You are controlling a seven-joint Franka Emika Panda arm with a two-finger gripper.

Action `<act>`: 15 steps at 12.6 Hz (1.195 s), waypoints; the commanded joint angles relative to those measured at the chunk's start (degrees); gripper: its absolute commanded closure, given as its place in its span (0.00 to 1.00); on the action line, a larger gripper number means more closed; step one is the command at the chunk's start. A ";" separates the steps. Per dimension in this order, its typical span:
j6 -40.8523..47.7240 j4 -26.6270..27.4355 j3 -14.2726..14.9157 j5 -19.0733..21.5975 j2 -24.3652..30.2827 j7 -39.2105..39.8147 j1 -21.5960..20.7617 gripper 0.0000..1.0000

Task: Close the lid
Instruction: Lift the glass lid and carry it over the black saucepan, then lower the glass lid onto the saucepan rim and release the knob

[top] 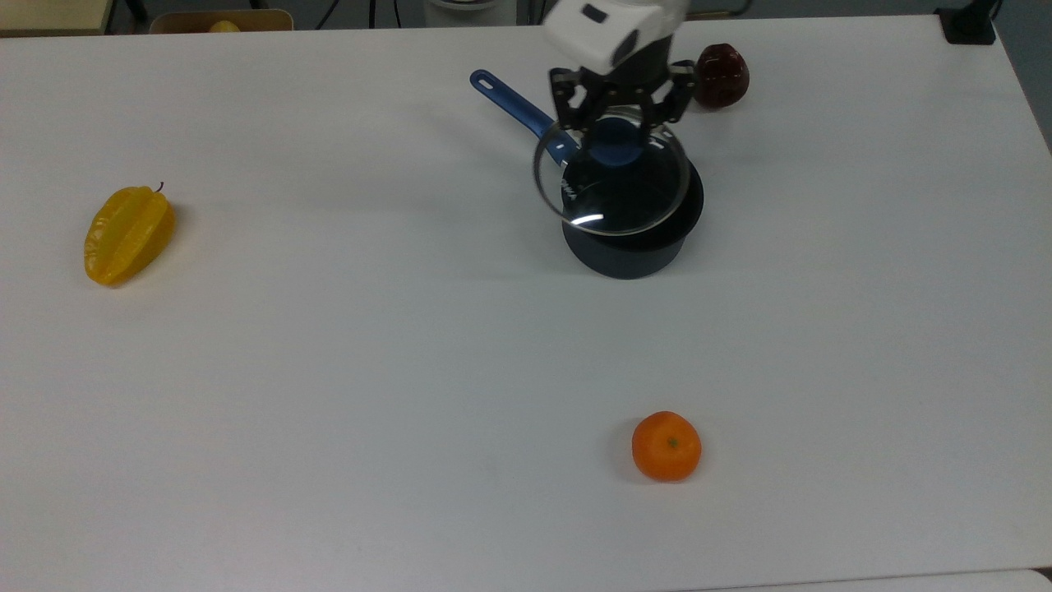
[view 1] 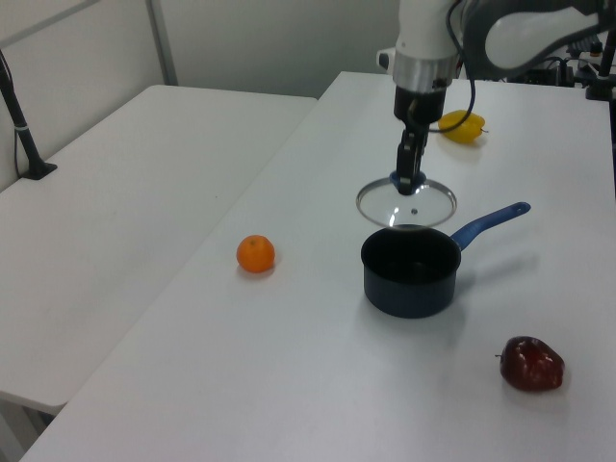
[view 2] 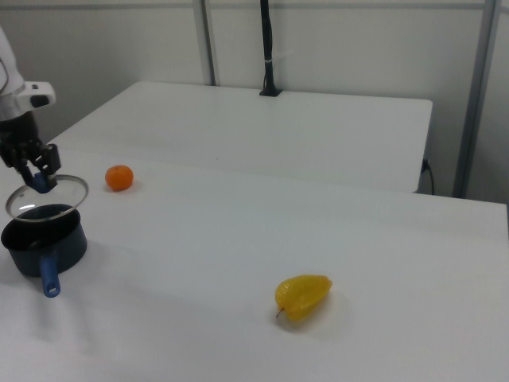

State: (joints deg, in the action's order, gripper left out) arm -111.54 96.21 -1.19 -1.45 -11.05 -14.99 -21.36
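The round glass lid (top: 612, 189) with a metal rim hangs in the air by its blue knob (top: 616, 141). My gripper (top: 618, 136) is shut on that knob. In the top view the lid overlaps most of the dark saucepan (top: 633, 238), shifted a little to the top view's left. The left view has the lid (view 1: 406, 203) held above the saucepan (view 1: 412, 271), and the gripper (view 1: 408, 181) hangs straight down over it. In the right view the lid (view 2: 48, 196) floats just over the saucepan (view 2: 44, 243), with the gripper (view 2: 36, 180) on its knob.
The saucepan's blue handle (top: 518, 111) points up and to the top view's left. A dark red apple (top: 721, 76) lies just right of the gripper. An orange (top: 666, 446) sits near the front edge. A yellow starfruit (top: 127, 234) lies far left.
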 commanded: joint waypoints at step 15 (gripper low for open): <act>-9.66 10.14 -1.53 -3.04 0.95 -4.17 -2.11 0.54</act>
State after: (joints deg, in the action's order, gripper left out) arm -119.97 104.17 -2.01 -3.44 -12.42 -17.61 -24.03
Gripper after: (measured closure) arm 0.396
